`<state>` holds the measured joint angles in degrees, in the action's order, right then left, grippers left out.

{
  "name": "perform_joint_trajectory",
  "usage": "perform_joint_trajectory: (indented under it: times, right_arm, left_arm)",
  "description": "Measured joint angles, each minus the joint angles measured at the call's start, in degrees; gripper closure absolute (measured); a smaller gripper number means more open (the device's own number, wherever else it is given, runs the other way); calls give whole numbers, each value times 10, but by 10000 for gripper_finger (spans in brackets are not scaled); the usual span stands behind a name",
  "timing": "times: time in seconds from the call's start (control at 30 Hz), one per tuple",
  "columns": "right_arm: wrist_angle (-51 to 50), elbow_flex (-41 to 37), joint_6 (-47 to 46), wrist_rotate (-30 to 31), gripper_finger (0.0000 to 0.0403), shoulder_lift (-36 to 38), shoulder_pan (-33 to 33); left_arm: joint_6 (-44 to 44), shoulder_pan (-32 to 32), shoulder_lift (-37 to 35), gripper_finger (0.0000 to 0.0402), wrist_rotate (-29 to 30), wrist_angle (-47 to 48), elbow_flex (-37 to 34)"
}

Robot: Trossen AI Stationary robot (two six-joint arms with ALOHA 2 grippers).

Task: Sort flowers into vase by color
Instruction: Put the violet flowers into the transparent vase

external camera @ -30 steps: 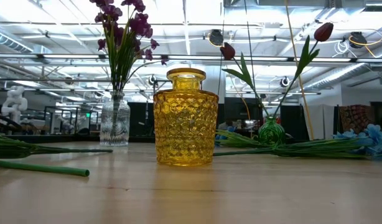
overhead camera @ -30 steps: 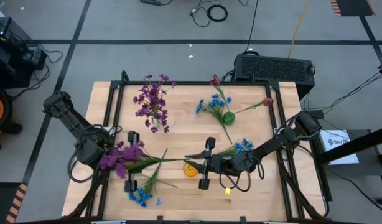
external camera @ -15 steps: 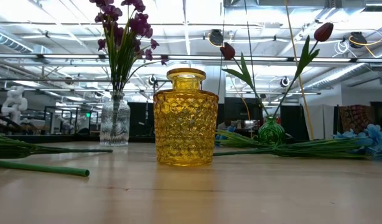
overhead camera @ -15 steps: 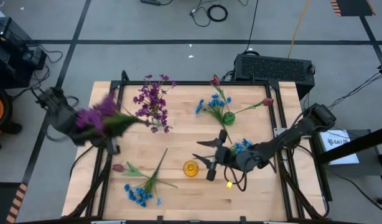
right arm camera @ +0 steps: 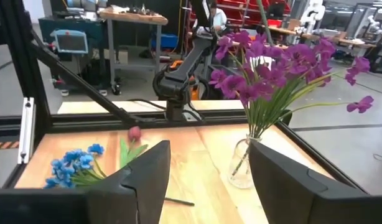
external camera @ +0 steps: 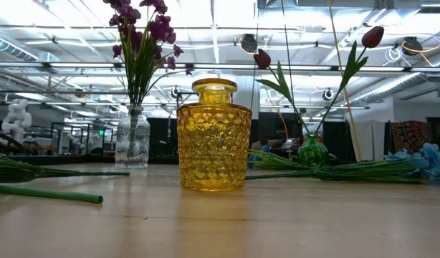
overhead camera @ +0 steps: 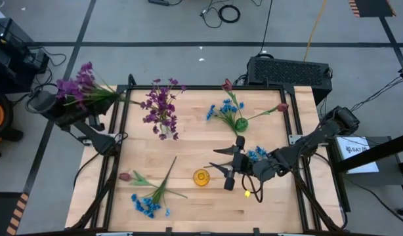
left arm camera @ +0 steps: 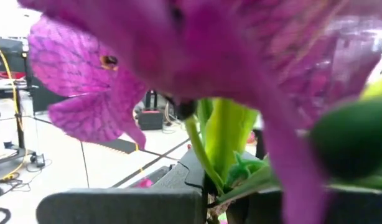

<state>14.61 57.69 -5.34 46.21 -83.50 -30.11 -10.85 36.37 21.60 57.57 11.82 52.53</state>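
Left tool (overhead camera: 60, 105) gripping purple sprig (overhead camera: 80, 86) beyond table edge, right tool (overhead camera: 231, 159) open

Purple sprig (overhead camera: 80, 84) is held aloft off the worktop's ten o'clock corner. More purple flowers (overhead camera: 161, 105) stand in the clear vase (external camera: 132, 137); blue sprigs (overhead camera: 147, 204) lie at seven o'clock.

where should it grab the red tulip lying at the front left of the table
Grip the bare green stem beside the bloom, not the red tulip head, which is soft. It lies flat on the table, so come straight down with the fingers across the stem. Its far end runs into the blue sprig, which leaves less room there.
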Motion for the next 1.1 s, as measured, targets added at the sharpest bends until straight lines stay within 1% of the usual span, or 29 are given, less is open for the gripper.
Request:
perform_joint_trajectory:
  times: [0.13, 0.23, 0.37, 0.47, 0.67, 0.8, 0.93, 0.97, 1.1]
  right_arm:
    - [-13, 0, 0, 0, 193, 0, 0]
    - [-18, 0, 0, 0, 193, 0, 0]
    - [-26, 0, 0, 0, 193, 0, 0]
    - [-30, 0, 0, 0, 193, 0, 0]
    - [-28, 0, 0, 0, 193, 0, -5]
    - [-30, 0, 3, 0, 193, 0, -8]
    - [-37, 0, 17, 1, 193, 0, -8]
    - [-37, 0, 19, 1, 193, 0, -8]
    - [-37, 0, 38, 1, 193, 1, -6]
  left_arm:
    - [-11, 0, -24, 373, 0, 15, -16]
    - [-24, -1, -38, 373, -3, -23, -15]
    - [-79, 0, -44, 373, -12, -58, -15]
    - [-90, 0, -47, 373, 12, -57, -15]
    - [-89, 0, -47, 373, 56, -11, -15]
    - [-50, 0, -48, 373, 54, 30, -15]
    - [7, 0, -49, 373, -9, 79, -15]
    - [17, 0, -48, 373, -15, 94, -16]
    - [31, 0, -49, 373, -3, 116, -37]
